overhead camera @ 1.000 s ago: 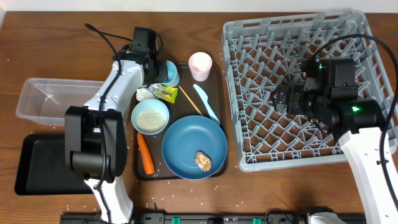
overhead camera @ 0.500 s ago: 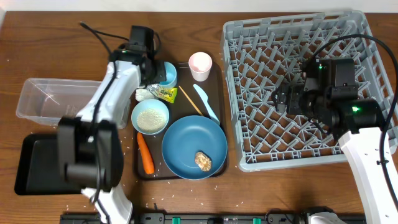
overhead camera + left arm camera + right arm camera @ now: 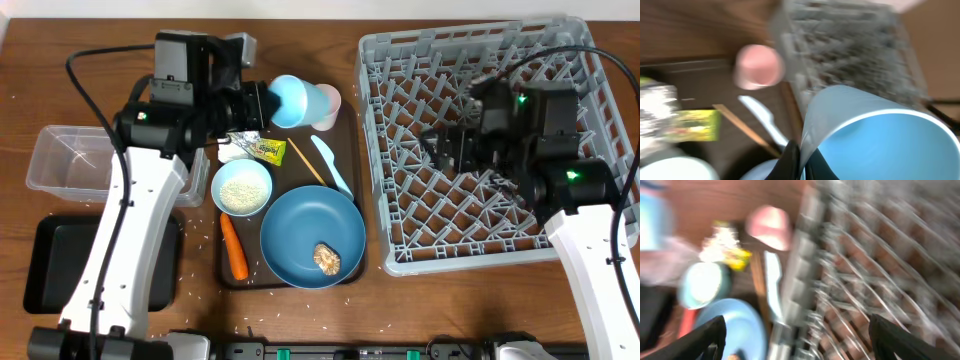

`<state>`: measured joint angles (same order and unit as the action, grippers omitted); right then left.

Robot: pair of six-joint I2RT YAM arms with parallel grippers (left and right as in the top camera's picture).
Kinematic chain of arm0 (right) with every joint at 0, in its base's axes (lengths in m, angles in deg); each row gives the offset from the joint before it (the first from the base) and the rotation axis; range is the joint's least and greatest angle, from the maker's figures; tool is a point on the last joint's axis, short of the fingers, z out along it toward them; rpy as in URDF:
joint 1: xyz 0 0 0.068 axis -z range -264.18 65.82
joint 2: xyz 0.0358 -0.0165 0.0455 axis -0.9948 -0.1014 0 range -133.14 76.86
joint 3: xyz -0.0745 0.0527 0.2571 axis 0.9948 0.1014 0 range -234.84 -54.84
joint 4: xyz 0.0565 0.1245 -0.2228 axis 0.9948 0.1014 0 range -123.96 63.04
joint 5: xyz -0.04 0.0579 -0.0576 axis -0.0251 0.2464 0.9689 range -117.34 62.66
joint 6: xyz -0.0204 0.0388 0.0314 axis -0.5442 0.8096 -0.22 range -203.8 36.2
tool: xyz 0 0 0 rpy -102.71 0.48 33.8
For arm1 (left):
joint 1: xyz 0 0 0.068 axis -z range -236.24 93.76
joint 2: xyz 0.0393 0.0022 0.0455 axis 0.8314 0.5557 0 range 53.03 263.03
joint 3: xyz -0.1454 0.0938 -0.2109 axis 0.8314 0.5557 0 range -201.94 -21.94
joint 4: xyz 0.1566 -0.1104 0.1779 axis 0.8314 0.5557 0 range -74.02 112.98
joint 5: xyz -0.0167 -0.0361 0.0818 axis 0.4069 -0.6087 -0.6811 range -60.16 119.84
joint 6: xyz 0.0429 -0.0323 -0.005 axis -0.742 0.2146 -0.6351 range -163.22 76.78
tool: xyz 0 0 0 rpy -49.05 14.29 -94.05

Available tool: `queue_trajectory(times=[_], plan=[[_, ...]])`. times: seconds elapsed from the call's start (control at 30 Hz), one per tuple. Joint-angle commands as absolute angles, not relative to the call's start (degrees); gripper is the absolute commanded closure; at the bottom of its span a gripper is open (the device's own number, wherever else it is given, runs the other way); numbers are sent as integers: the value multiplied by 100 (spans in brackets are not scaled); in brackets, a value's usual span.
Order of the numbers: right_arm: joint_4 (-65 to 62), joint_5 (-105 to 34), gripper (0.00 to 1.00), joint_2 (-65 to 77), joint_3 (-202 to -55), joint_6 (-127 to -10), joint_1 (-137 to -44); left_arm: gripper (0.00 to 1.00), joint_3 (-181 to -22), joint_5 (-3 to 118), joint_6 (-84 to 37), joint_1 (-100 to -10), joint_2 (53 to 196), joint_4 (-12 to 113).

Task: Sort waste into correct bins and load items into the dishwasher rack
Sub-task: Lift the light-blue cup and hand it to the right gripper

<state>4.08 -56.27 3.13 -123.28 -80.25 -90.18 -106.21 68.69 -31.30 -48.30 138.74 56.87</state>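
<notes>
Far left: clear tub (image 3: 62,165) on the table (image 3: 80,60), black tray (image 3: 48,268) just in front of it. Both sit partly under the left arm.

Left gripper (image 3: 268,103) is clamped on the rim of the light-blue cup (image 3: 300,100). The cup is off the surface and tipped on its side, mouth toward the wrist and base pointing right. It hangs over the back edge of the brown serving tray (image 3: 352,140). The left wrist view is blurred but shows a finger pinching the cup wall.

On the serving tray:
- foil (image 3: 233,150) and snack wrapper (image 3: 264,150) side by side, just below the held cup
- pale-blue bowl (image 3: 241,187) upright with rice in it, just in front of those
- carrot (image 3: 233,247) along the tray's left edge, beside the dark-blue plate (image 3: 300,225)
- brown lump (image 3: 326,258) on the plate, near its front rim
- wooden stick (image 3: 305,162) and light-blue utensil (image 3: 332,166) lying diagonally behind the plate
- pinkish-white cup (image 3: 334,110) upright at the back right corner, partly hidden by the held cup. Can't tell whether they touch.

Loose rice grains (image 3: 203,238) are scattered on the table left of and in front of the tray.

Right: dishwasher rack (image 3: 400,45), nothing visible loaded in it. Right gripper (image 3: 440,148) is over the rack's left half, pointing left. The right wrist view is heavily blurred, but the fingers (image 3: 707,340) stand wide apart with nothing between them.
</notes>
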Motion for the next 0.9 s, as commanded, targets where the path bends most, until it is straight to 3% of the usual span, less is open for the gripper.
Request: queue_trajectory(times=[0.0,0.3,0.5,0.6,0.87], plan=[[-62,-7926,21,536,-12459,-8764,-9013,94,-10693,8675,-3222,-4845,13769,5619],[-1349,-9836,24,577,-12459,-8779,-9083,94,-10693,10574,-3220,-4843,13769,5569],[-1581,-10184,18,577,-12459,-9118,-9309,94,-10693,11711,-3217,-4843,13769,5273],[-1688,-10588,14,577,-12459,-9378,-9479,94,-10693,11794,-3215,-4843,13767,5280],[-1907,-9957,14,575,-12459,-9371,-9859,94,-10693,11940,-3217,-4843,13767,5278]])
